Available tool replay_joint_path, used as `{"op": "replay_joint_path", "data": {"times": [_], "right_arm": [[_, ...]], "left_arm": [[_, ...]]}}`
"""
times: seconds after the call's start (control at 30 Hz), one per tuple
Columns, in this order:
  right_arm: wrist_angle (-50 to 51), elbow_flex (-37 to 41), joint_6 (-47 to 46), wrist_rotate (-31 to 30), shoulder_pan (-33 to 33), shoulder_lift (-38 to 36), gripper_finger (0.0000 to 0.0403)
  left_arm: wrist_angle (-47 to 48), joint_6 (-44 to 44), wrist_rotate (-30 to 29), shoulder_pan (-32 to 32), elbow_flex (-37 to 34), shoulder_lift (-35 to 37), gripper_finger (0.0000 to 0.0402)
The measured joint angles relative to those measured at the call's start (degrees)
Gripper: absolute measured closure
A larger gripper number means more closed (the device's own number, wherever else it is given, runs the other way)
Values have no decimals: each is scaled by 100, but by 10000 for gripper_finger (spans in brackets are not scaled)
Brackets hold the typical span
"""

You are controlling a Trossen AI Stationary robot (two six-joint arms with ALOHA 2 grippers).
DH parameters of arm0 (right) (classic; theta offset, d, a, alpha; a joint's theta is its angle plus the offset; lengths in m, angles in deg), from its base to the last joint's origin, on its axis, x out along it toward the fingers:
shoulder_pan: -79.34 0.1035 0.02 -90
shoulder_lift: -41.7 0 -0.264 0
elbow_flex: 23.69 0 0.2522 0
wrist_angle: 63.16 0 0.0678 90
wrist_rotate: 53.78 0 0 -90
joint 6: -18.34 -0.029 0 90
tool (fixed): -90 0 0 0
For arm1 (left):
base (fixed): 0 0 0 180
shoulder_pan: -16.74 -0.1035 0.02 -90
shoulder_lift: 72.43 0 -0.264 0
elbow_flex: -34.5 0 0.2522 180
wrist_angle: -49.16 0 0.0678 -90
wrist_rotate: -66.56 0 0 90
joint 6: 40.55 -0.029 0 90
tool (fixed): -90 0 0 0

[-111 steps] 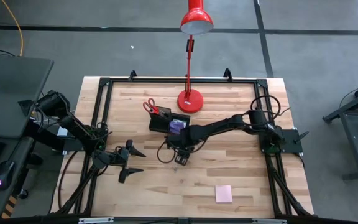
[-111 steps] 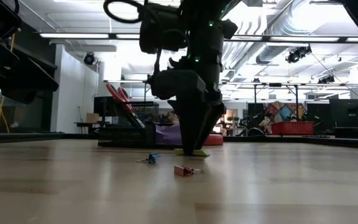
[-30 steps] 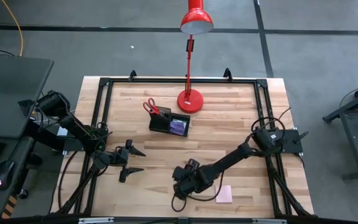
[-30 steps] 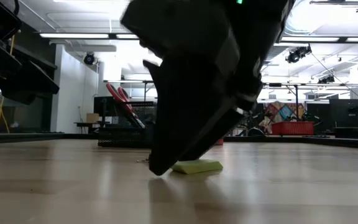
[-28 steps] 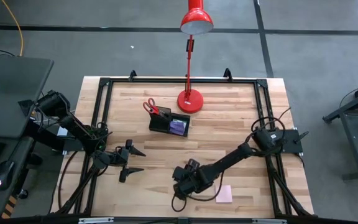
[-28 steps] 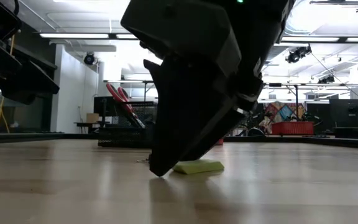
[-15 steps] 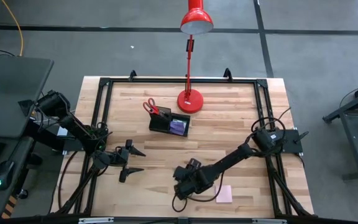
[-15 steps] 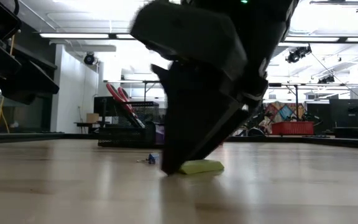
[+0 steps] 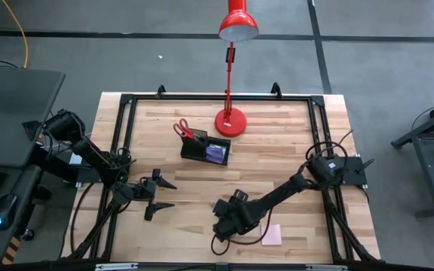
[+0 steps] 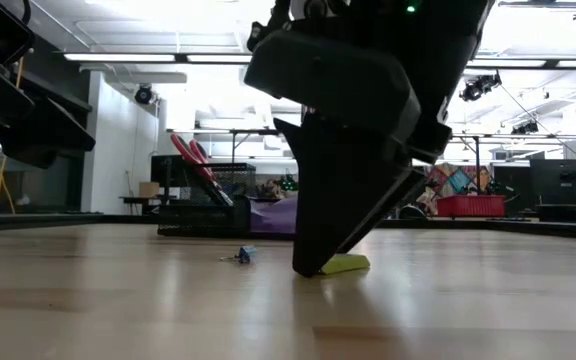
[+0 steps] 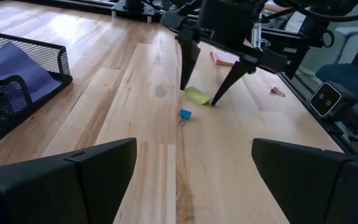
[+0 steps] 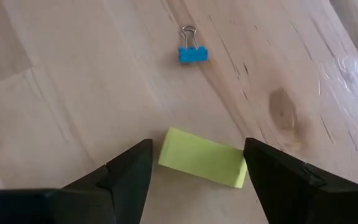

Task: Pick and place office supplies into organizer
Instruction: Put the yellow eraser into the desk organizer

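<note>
My right gripper [image 12: 197, 149] is down at the table near its near edge, left of the pink sticky pad [image 9: 271, 234]. It is open, and its fingertips stand on either side of a small yellow-green sticky pad [image 12: 202, 165] lying flat on the wood, as the left wrist view also shows [image 11: 197, 95]. A blue binder clip [image 12: 192, 53] lies just beyond. The black mesh organizer [image 9: 206, 150] holds a purple pad [image 11: 11, 65] and red-handled scissors [image 9: 183, 130]. My left gripper [image 9: 169, 194] waits open at the table's left. My right gripper comes at the yellow-green pad from above, slanting, one finger [image 12: 129, 171] at each short end of it. The pad lies flat on the table. Whether either finger touches the pad, I cannot tell.
The red lamp's base [image 9: 230, 122] stands beyond the organizer, its arm reaching past the far edge. A small red clip [image 11: 277, 91] lies near the table's near rail. A black frame [image 9: 126, 102] runs round the tabletop. Bare wood lies between my grippers and the organizer.
My right gripper, fingertips down at the table, has shifted a little toward the table's near edge. In the low view the yellow-green pad's visible end has moved the same way by a small amount. The left arm has kept still.
</note>
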Motion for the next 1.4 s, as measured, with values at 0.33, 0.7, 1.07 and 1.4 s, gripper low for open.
{"op": "replay_joint_path", "data": {"times": [0.33, 0.7, 1.07, 1.4], "right_arm": [[-315, 226, -29, 255, -59, -14, 214], [-678, 236, 39, 492, -98, -5, 390], [-317, -240, 401, 71, -2, 54, 402], [114, -671, 643, -388, -26, 62, 403]], "left_arm": [[-4, 2, -2, 0, 0, 0, 89], [-8, 19, 0, 0, 0, 0, 89], [-7, 19, -1, 1, 0, 0, 89], [-8, 19, -1, 1, 0, 0, 89]]}}
